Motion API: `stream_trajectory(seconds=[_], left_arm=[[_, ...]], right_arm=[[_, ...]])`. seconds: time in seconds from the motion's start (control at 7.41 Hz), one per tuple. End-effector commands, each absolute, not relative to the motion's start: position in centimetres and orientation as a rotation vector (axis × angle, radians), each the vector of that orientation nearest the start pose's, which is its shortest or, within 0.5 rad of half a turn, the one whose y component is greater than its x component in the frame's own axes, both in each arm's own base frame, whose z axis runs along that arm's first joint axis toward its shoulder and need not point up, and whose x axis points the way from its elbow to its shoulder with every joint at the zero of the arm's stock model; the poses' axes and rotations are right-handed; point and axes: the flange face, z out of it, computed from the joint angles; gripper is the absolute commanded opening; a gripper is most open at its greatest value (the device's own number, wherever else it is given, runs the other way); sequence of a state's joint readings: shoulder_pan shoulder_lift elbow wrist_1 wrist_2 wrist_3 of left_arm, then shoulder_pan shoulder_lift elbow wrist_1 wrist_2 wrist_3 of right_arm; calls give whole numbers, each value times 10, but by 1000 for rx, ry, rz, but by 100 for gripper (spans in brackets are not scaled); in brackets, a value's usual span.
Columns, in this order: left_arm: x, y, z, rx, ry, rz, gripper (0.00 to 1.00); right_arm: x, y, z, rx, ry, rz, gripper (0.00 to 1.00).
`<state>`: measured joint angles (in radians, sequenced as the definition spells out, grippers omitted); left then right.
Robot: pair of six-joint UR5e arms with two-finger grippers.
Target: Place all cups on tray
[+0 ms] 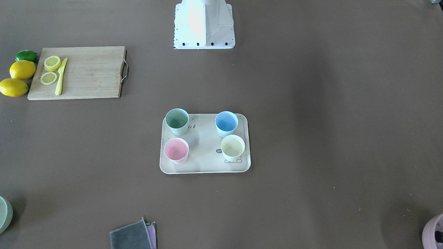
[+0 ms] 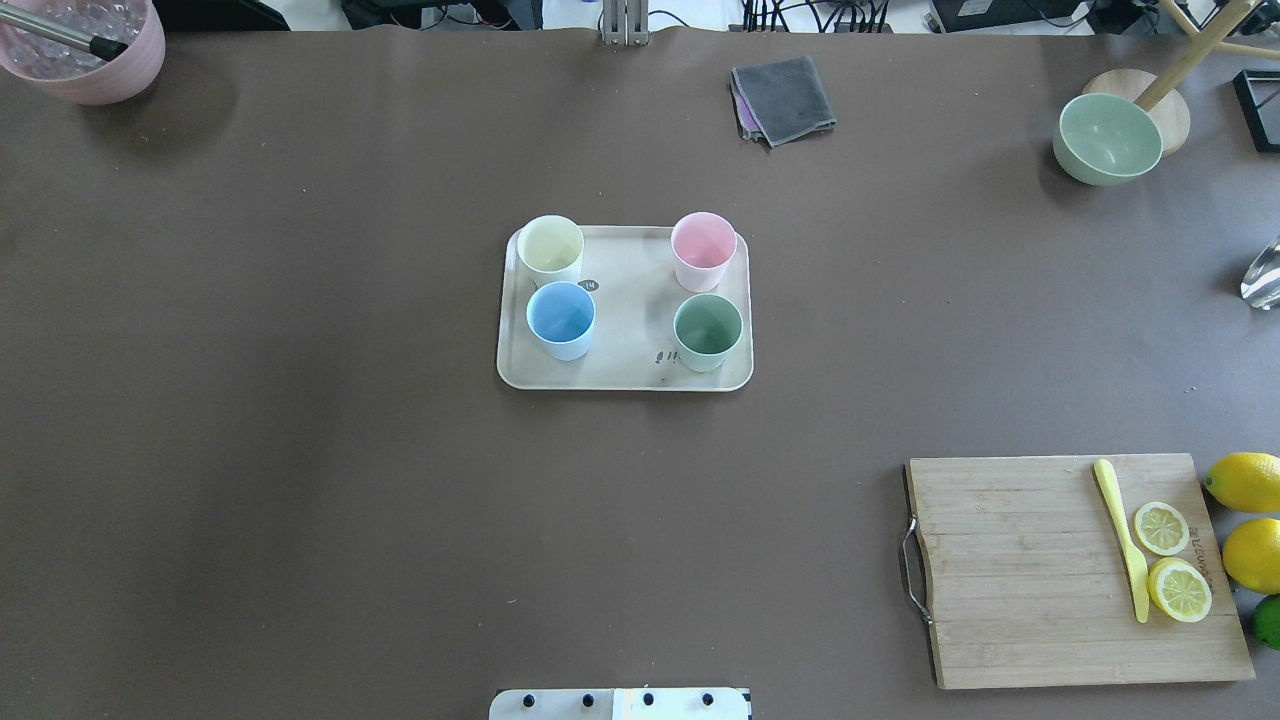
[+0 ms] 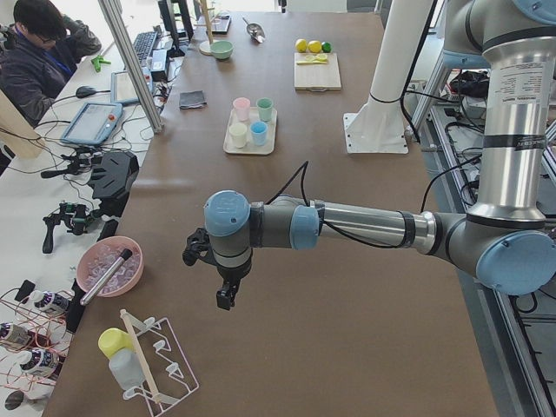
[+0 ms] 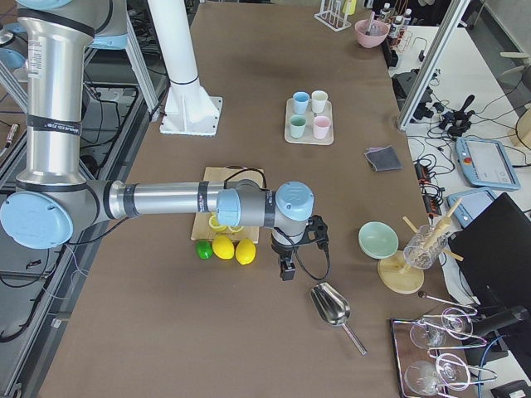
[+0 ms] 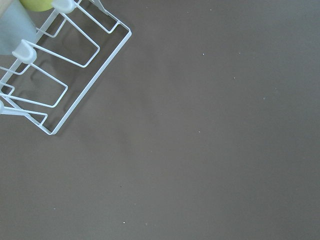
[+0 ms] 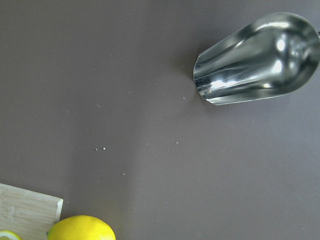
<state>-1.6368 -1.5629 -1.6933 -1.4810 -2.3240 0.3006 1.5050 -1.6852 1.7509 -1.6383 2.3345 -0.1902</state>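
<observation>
Four task pieces and their surroundings, listed left to right across the overhead view. Far left, seen only from the side camera: left arm's fingers (image 3: pixel 225 297), hanging above bare table (image 2: pixel 300 450) near a white wire rack (image 5: pixel 60 65), nothing visible in them; whether apart or together cannot be told. Centre: tray (image 2: pixel 625 300), cream, rimmed, carrying all four pieces, namely cream-yellow cup (image 2: pixel 550 243) at the far left corner, close to the rim; light blue cup (image 2: pixel 560 318) just beside it on the near side, contact between the two not discernible; pink cup (image 2: pixel 703 248) at the far right corner; mint green cup (image 2: pixel 708 330) at the near right. All upright, mouths up. Right: wooden cutting board (image 2: pixel 1060 570), lemons (image 2: pixel 1245 480) at its edge, and right arm's fingers (image 4: pixel 286 269) above the table between the lemons and a metal scoop (image 6: pixel 257 60); their state likewise cannot be told. Judgement: placing looks complete, and the step in hand is standing clear. Done well, that means both arms held well apart from the tray, no pass over its load, no nudge to the two far-corner pieces nearest the rim.
</observation>
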Motion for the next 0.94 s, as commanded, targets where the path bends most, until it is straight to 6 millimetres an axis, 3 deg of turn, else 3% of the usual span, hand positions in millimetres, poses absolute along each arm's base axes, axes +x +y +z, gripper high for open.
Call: stream_trajectory(seconds=[0.0, 0.81], left_arm=[[-97, -482, 614, 159, 738, 232, 98], [-97, -481, 617, 153, 738, 230, 98]], right_arm=[[34, -445, 632, 43, -765, -245, 100], [25, -447, 629, 43, -776, -264, 100]])
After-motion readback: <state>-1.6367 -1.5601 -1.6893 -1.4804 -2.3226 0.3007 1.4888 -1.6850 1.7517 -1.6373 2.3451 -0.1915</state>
